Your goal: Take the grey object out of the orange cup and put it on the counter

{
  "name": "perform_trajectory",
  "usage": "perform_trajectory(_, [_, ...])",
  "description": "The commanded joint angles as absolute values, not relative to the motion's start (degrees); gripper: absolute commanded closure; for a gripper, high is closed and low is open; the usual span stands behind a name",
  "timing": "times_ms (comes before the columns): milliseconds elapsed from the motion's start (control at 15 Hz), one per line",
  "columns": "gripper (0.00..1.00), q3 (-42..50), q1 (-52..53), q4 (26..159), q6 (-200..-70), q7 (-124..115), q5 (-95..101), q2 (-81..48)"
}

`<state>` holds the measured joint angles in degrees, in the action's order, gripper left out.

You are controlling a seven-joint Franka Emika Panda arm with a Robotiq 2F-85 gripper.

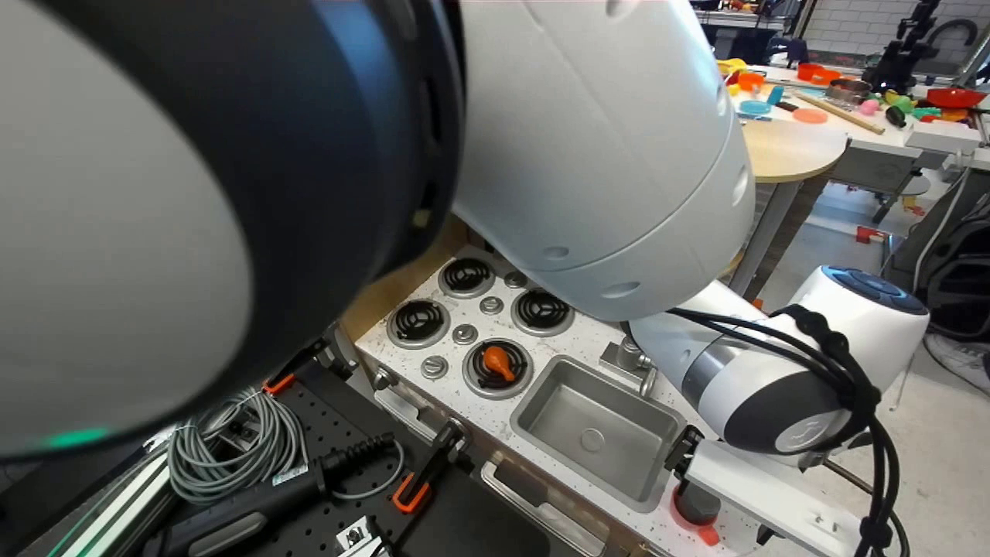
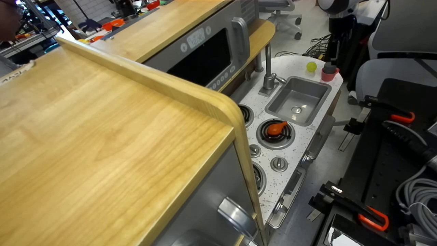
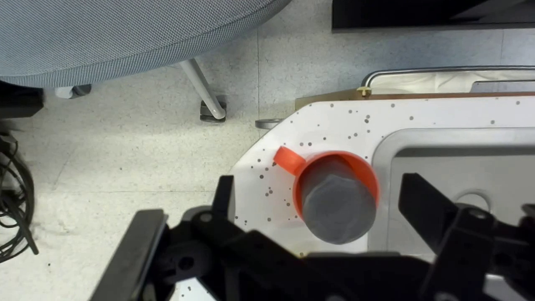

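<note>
Hovering spread-fingered over speckled white counter and orange cup, the hand; pale floor and grey chair beyond

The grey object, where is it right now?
The grey object stands in the orange cup on the counter, right of centre in the wrist view, just left of the sink.

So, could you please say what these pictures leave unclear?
Grey object: bottom hidden inside the orange cup in all views.
Part of the counter: behind the tool in the wrist view.
Microwave buttons: any marks too small to read in an exterior view.
Grey chair: cut off by the wrist view's top and left edges.
</note>
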<state>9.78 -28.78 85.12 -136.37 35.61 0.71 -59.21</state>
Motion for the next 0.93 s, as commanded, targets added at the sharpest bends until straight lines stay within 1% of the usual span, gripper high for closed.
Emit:
perform_trajectory(0, [0.0, 8.66, -29.48, 79.05, -134.83, 34.23, 2.12, -63.83])
perform_trajectory(333, [0.0, 8.48, -29.12, 76.4, -134.54, 34.14, 2.49, -66.51])
perform_trajectory(867, [0.0, 7.71, -28.16, 78.11, -135.31, 34.73, 2.72, -64.8])
